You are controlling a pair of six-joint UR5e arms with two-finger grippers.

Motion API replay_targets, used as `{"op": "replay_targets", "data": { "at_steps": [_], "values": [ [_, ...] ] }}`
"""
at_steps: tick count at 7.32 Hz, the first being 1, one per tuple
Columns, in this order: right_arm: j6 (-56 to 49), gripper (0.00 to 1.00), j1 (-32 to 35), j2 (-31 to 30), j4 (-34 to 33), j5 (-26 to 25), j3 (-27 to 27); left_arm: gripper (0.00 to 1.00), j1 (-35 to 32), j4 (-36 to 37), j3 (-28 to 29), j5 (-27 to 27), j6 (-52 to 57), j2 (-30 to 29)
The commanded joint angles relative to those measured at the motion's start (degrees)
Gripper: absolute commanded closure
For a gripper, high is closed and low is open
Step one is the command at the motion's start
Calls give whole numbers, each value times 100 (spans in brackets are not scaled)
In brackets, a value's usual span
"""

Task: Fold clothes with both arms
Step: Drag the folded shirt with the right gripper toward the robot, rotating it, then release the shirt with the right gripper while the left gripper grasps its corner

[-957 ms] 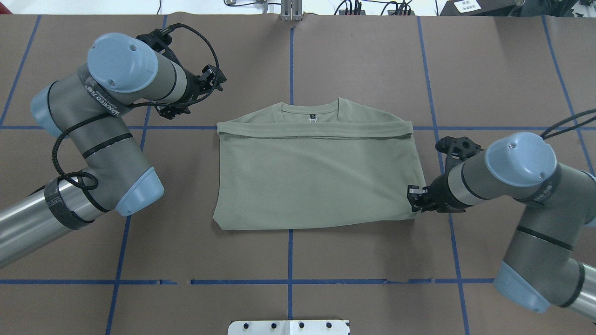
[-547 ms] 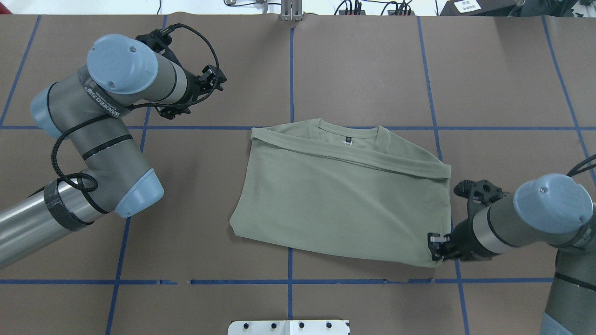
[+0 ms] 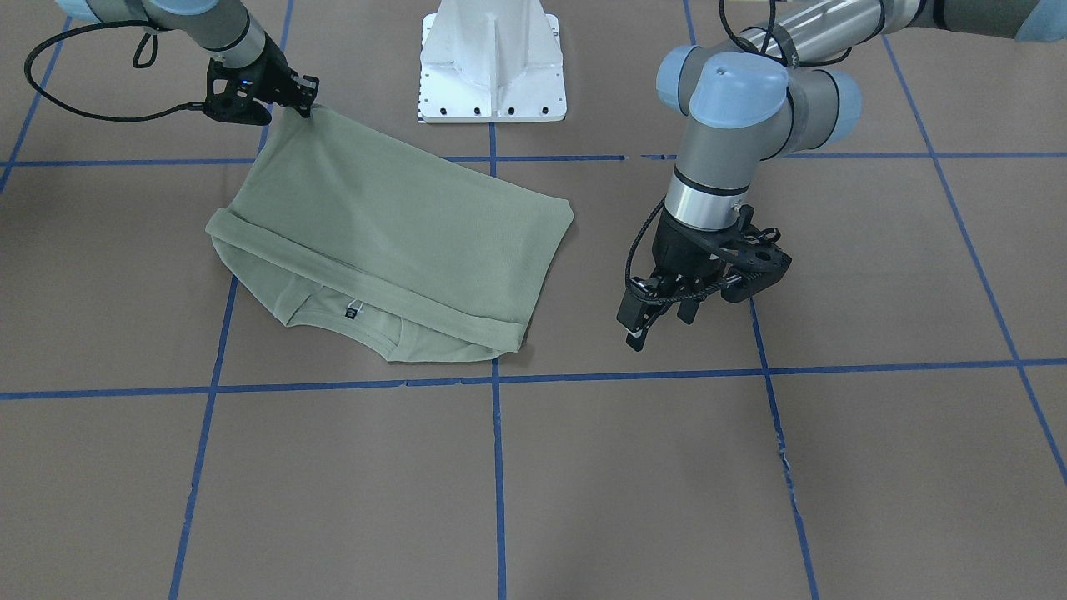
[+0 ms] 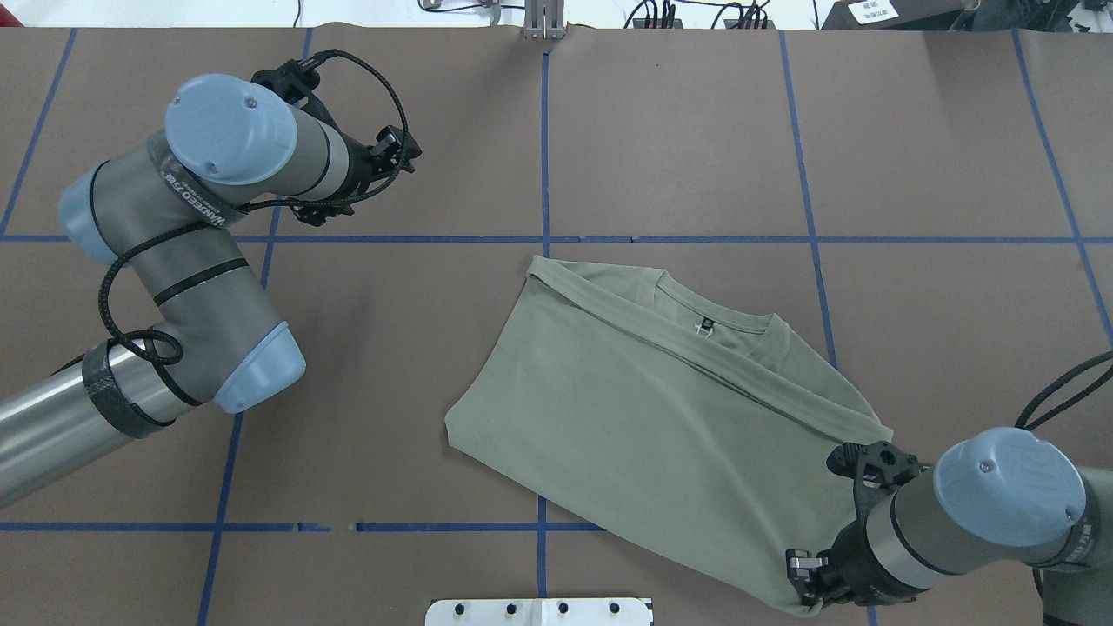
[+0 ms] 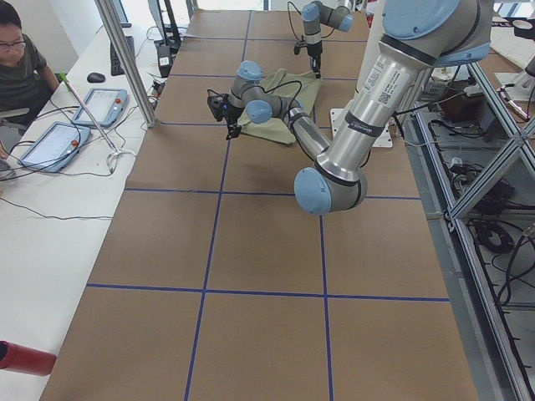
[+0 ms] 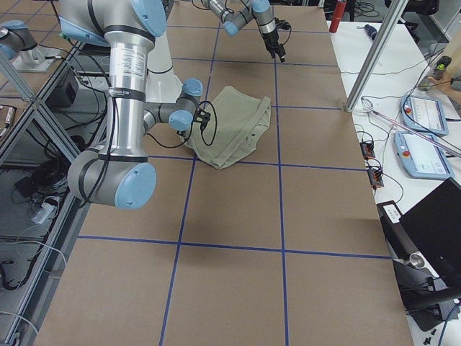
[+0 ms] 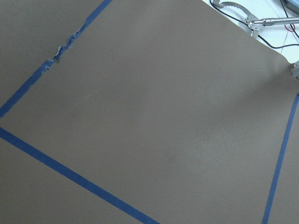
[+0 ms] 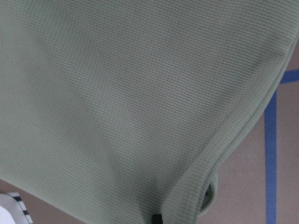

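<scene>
The sage-green shirt [image 4: 661, 435] lies folded and skewed on the brown table, its neck and black label [image 4: 706, 327] facing the far side. My right gripper [image 4: 804, 584] is shut on the shirt's near right corner, close to the table's near edge; in the front view it [image 3: 304, 98] pinches that corner, slightly lifted. The right wrist view is filled with the shirt's knit and hem [image 8: 117, 102]. My left gripper [image 4: 404, 149] is open and empty, hanging above bare table well left of the shirt [image 3: 392, 233]; in the front view it [image 3: 657, 321] shows its fingers apart.
The white pedestal [image 3: 492, 58] stands at the robot's side, near the held corner. Blue tape lines [image 4: 543, 130] grid the brown table cover [image 7: 163, 116]. An operator [image 5: 17, 58] sits by a side table with tablets [image 5: 54, 142].
My right gripper has dragged the shirt's corner toward the robot's side and to the right. The shirt slid along and turned askew. The left arm has barely moved.
</scene>
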Motion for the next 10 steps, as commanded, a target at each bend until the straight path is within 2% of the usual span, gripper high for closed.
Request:
{"op": "replay_targets", "data": {
  "at_steps": [1,2,3,5,7,9,10],
  "values": [
    [258,15,-294,6,16,-1,137,1,66,3,-42,68,6,8],
    [319,0,-277,15,24,-18,216,1,83,-5,-59,51,6,8],
    [345,0,-147,-2,25,-18,295,1,110,-5,-77,7,24,8],
    [293,0,537,41,33,43,383,1,442,3,-331,-46,59,26],
    [101,0,1301,434,33,43,340,1,1038,-5,-699,-142,-159,314],
    [-285,0,2102,639,25,96,313,1,1785,3,-1104,-99,-1341,509],
    [-418,0,2357,674,25,96,305,1,2241,21,-1062,-81,-1895,518]
  ]
}}
